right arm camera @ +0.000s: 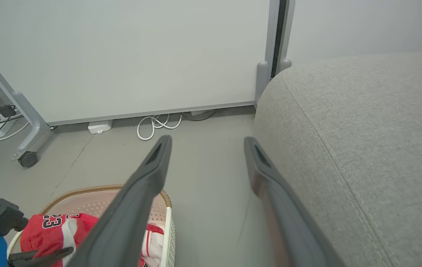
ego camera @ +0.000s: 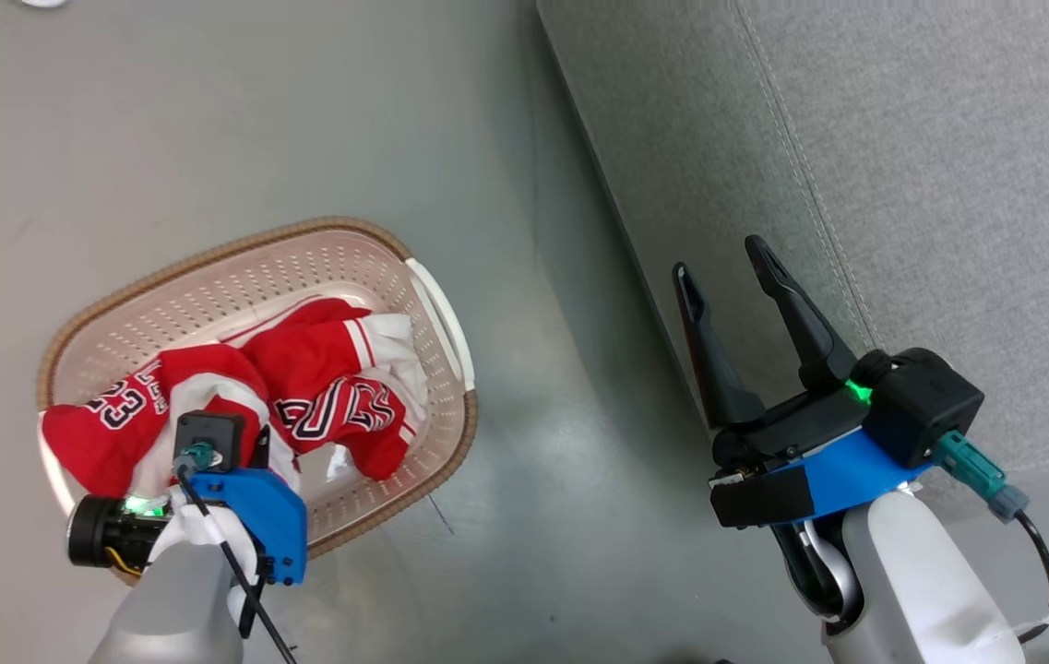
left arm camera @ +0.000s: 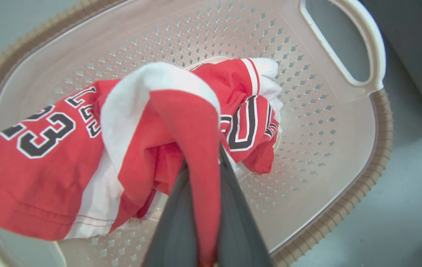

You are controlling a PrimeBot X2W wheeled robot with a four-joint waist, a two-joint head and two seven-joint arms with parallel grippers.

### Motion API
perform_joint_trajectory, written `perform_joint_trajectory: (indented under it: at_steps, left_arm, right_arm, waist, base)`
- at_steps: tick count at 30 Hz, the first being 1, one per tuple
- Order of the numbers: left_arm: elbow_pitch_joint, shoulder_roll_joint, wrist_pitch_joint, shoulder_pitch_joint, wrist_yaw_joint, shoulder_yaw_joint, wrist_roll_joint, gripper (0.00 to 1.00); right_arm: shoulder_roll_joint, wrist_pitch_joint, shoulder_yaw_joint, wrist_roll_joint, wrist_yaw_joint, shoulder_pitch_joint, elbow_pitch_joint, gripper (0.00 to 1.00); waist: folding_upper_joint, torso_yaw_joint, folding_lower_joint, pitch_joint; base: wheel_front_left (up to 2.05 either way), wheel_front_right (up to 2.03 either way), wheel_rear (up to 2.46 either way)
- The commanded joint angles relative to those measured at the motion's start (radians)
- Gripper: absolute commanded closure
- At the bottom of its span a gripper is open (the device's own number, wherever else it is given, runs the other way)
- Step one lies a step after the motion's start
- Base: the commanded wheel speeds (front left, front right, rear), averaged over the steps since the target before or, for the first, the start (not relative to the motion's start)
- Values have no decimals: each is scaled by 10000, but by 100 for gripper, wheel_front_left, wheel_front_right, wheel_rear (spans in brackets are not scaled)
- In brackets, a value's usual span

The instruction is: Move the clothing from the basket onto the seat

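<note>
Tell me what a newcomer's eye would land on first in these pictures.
The bright red clothing, with its number 23, stands out in the cream basket on the grey floor, at the lower left of the head view. The left claw is shut on a fold of it. At the right, the right claw hangs open by the edge of the big grey seat.

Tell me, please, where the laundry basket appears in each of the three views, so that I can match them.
Head view: the basket sits at the lower left.
Left wrist view: the basket stretches across the picture, white handle upper right.
Right wrist view: the basket is at the bottom left, cut by the edge.
Shared landmark: the black 23 on the red clothing inside it.
</note>
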Motion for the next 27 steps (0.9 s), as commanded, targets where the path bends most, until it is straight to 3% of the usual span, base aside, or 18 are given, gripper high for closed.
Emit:
perform_joint_trajectory:
  at_steps: [1, 16, 22, 27]
  left_arm:
    - [-8, -28, -97, -148, -56, -47, -21, 100]
    - [-469, -828, -336, 469, -481, -811, -13, 100]
    - [-1302, -940, -337, 866, -565, -1254, -230, 100]
    - [-2356, -949, -338, 1269, -592, -2212, -1035, 100]
  right_arm:
    - [-18, -44, -29, -62, 1, -70, 45, 0]
    - [-24, -43, -193, -627, 1, 571, 906, 0]
    - [-24, -43, -313, -739, 1, 963, 1210, 0]
    - [-23, -31, -344, -772, 1, 1334, 1387, 0]
  waist:
    - [0, 240, 0, -281]
    - [0, 1754, 0, -2805]
    - [0, 2258, 0, -3797]
    - [0, 2567, 0, -4510]
  base:
    - [0, 0, 0]
    - [0, 0, 0]
    - [0, 0, 0]
    - [0, 0, 0]
